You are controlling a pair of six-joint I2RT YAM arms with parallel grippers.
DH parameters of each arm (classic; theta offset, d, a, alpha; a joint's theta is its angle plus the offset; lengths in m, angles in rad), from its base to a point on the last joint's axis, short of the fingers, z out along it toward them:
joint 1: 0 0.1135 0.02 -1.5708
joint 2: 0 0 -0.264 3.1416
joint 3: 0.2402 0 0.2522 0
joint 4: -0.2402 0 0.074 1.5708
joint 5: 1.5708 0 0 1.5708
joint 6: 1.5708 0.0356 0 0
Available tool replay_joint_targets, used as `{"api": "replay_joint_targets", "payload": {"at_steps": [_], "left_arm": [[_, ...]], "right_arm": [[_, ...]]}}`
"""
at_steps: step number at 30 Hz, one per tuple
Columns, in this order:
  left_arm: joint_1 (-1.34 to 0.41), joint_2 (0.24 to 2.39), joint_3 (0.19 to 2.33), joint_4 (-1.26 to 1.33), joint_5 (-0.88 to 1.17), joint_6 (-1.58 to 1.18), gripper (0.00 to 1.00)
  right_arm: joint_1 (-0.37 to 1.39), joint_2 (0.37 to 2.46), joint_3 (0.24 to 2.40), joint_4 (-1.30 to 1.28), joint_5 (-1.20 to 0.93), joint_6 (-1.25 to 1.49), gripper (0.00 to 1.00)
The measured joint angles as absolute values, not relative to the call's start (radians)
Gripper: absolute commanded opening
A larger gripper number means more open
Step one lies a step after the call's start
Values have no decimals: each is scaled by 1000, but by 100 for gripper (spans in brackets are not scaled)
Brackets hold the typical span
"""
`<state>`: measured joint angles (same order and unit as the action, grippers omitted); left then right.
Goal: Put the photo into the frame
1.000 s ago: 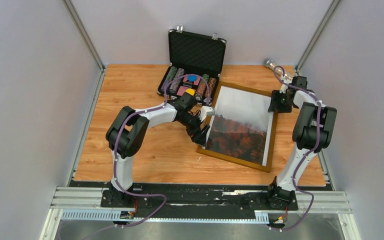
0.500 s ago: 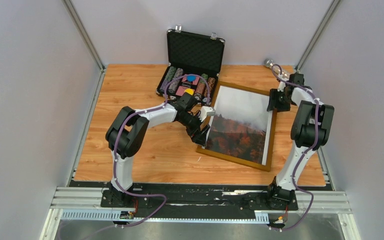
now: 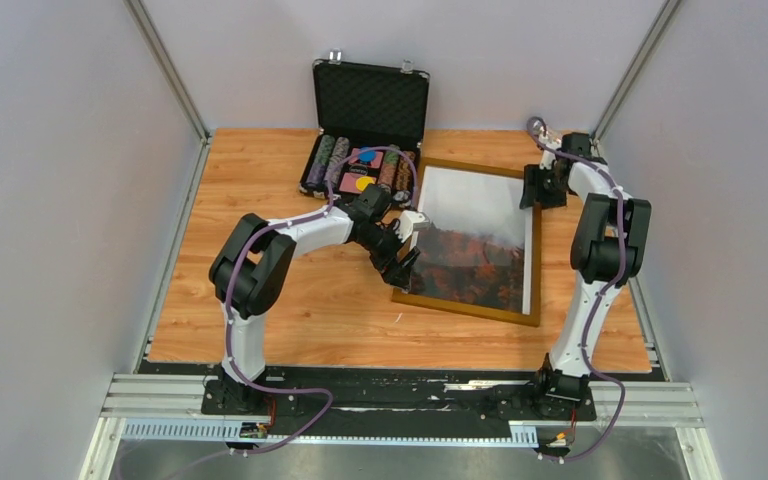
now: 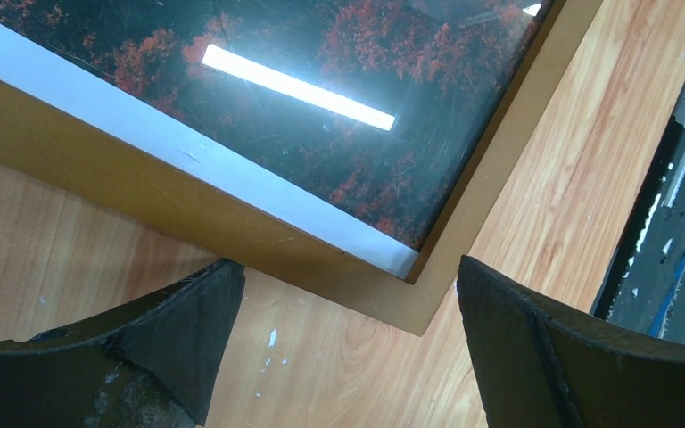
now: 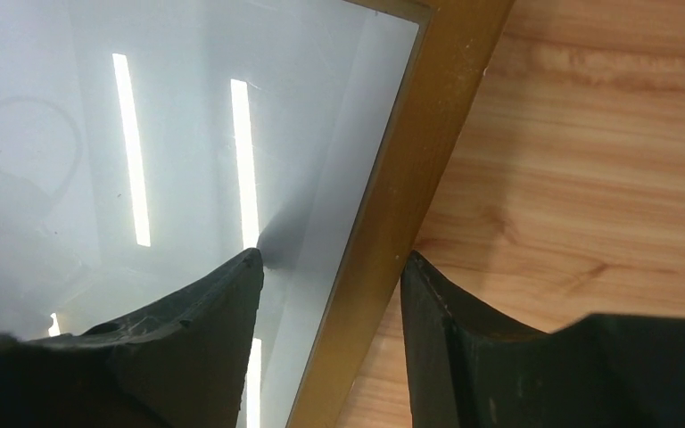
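Observation:
The light-brown wooden frame (image 3: 465, 307) lies flat on the table right of centre. The photo (image 3: 470, 255) lies in it face up, red-orange trees near, pale fog far. My left gripper (image 3: 406, 263) is open at the frame's near-left corner. In the left wrist view the corner (image 4: 424, 314) sits between the spread fingers (image 4: 178, 343), touching neither, with the dark trees (image 4: 321, 134) behind. My right gripper (image 3: 533, 190) is open astride the far right rail (image 5: 410, 178). One finger (image 5: 196, 339) rests over the pale pane (image 5: 187, 160), the other lies outside the rail.
An open black case (image 3: 365, 105) with rows of poker chips stands against the frame's far-left corner. A small silver object (image 3: 537, 126) lies at the far right table corner. Grey walls close in left, right and back.
The frame has swung so its far end moved left, and it lies squarer to the table. The black case has shifted left. My right gripper moved left and farther away; the left stayed.

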<state>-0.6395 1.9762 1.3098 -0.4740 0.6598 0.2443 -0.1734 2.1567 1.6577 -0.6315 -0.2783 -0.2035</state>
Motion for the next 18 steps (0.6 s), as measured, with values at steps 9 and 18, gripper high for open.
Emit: {"api": "replay_joint_targets", "payload": {"at_steps": [9, 18], "left_arm": [[-640, 1968, 1310, -472, 594, 224, 100], [-640, 1959, 1310, -481, 519, 197, 100]], "right_arm": [[-123, 2247, 1804, -657, -300, -224, 58], [-57, 2297, 1909, -646, -309, -271, 66]]}}
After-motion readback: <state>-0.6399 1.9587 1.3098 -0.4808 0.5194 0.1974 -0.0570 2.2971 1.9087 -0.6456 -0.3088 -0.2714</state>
